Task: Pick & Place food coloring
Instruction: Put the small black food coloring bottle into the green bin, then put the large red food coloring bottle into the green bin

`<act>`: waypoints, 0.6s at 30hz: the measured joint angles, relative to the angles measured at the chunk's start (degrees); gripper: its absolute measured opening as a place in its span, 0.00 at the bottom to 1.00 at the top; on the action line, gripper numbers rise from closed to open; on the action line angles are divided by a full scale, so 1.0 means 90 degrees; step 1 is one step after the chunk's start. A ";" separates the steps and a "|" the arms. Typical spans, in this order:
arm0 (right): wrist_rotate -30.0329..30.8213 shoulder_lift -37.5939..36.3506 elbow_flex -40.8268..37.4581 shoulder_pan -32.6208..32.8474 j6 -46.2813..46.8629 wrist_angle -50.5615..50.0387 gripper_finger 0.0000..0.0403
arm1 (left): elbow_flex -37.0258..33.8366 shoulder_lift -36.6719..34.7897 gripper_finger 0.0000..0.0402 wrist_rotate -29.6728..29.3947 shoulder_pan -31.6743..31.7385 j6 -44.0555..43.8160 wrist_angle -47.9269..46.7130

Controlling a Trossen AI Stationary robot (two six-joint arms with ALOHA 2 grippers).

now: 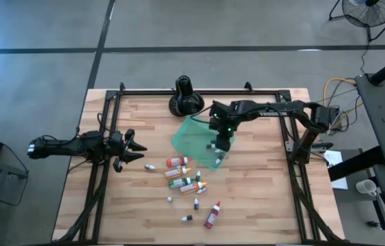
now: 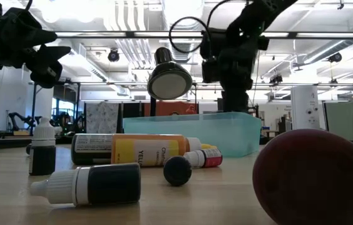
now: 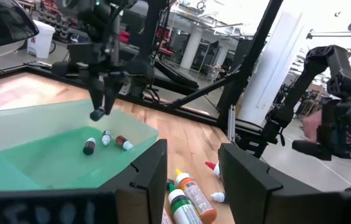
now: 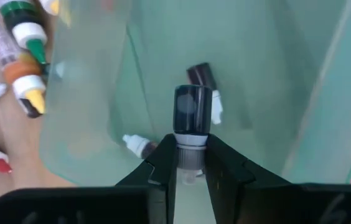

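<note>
— What's in the translucent teal-green plastic tray (image 1: 194,139) right now?

— Three tiny dropper bottles (image 3: 106,140) lie on its floor: a dark one, a pale one and a reddish-brown one, close together near one wall. The tray sits on the wooden slatted table (image 1: 261,198), just in front of a black round-based stand (image 1: 185,98).

— And the rest of the food coloring?

— The loose dropper bottles (image 1: 186,181) are scattered on the wood beside the tray, toward the table's front: orange, green, yellow, red and dark ones, most lying on their sides.

— Where are your grippers?

— My right gripper (image 4: 190,163) hangs over the tray, pointing down, fingers pinched on the neck of a small dark bottle with a white collar (image 4: 191,116), held above the three already inside. My left gripper (image 1: 132,149) waits over the table's left side, level with the tray, fingers spread apart and holding nothing.
</note>
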 joint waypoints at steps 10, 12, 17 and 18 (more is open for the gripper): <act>-0.0369 -0.0005 -0.0105 -0.0006 0.0222 0.0013 0.37 | 0.0000 0.0002 0.29 0.0000 0.0002 -0.0001 0.0000; -0.0505 -0.0006 -0.0062 -0.0009 0.0187 -0.0007 0.41 | 0.0001 0.0002 0.29 0.0000 0.0007 0.0001 0.0000; -0.0189 -0.0219 0.0162 -0.0010 -0.0063 0.0044 0.45 | 0.0002 0.0002 0.29 0.0000 0.0007 -0.0001 0.0000; 0.0019 -0.0285 0.0204 -0.0010 -0.0145 0.0064 0.45 | 0.0000 0.0001 0.29 0.0000 0.0007 0.0001 0.0000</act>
